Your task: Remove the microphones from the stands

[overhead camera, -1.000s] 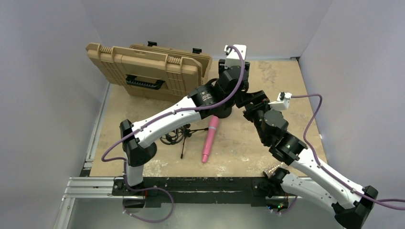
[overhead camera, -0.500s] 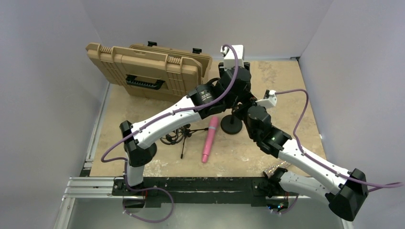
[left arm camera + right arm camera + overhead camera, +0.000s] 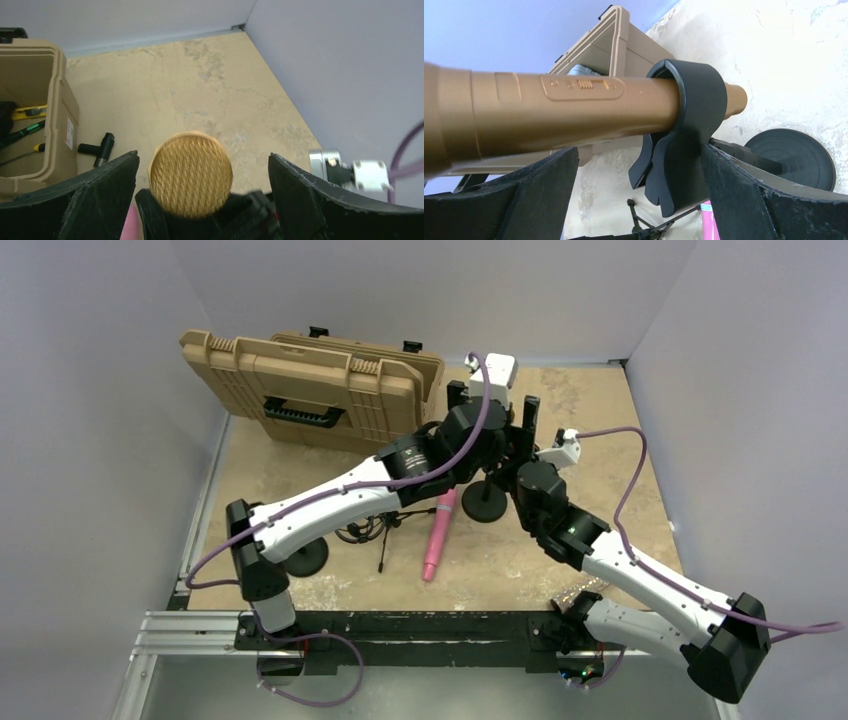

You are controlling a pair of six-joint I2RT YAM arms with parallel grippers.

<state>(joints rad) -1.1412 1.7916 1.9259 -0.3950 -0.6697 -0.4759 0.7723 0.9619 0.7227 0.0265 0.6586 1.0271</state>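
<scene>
The gold microphone [image 3: 559, 110] lies level in the black clip [image 3: 689, 115] of the stand, whose round base [image 3: 484, 502] rests on the table. In the left wrist view its mesh head [image 3: 191, 175] faces the camera between the spread jaws of my left gripper [image 3: 203, 155], with a gap on each side. From above, my left gripper [image 3: 493, 402] hangs over the stand's top. My right gripper [image 3: 636, 150] is open below the microphone's body. The clip sits close against its right finger [image 3: 744, 200].
A tan hard case [image 3: 310, 390] stands at the back left, with tools inside in the left wrist view. A pink microphone [image 3: 438, 535] and a small black tripod with cable [image 3: 380, 530] lie beside the stand. A black T-shaped part [image 3: 100, 147] lies by the case. Grey walls close in.
My left gripper has opened wide around the microphone's head, and the left arm has swung a little left. The right arm came in to the stand earlier and has since held still.
</scene>
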